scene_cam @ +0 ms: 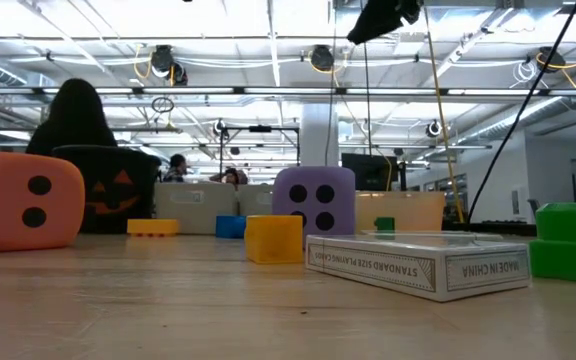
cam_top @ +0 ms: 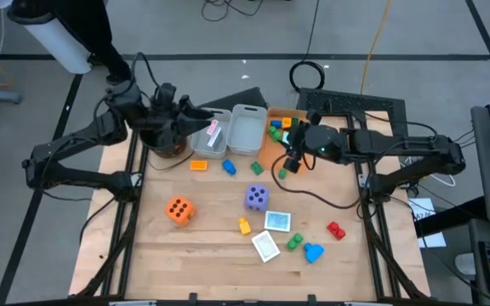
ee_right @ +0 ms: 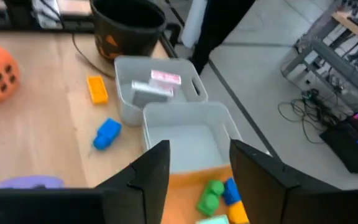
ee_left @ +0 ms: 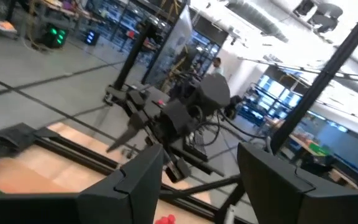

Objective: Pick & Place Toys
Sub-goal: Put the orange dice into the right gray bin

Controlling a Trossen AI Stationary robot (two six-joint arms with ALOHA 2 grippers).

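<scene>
The toys lie scattered on the wooden table: an orange die (cam_top: pixel 179 210), a purple die (cam_top: pixel 257 197), a yellow block (cam_top: pixel 244 225), two cards (cam_top: pixel 277 221), an orange block (cam_top: pixel 198 165) and a blue block (cam_top: pixel 229 167). Several blocks lie in the orange bin (cam_top: pixel 277 115). My right gripper (ee_right: pixel 197 149) hangs open above the near edges of the orange bin and a grey bin (ee_right: pixel 185 134), with nothing between its fingers. My left gripper (ee_left: pixel 201 155) is raised over the black pot (cam_top: pixel 167 140) and the other grey bin (cam_top: pixel 213 136). It is open, holds nothing and points toward the right arm.
One grey bin (ee_right: pixel 157 87) holds a pink-and-white item; the other, beside it, shows only its bare floor. Red (cam_top: pixel 336 229), green (cam_top: pixel 294 242) and blue (cam_top: pixel 314 252) blocks lie near the table's right front. A cable runs across the table under the right arm.
</scene>
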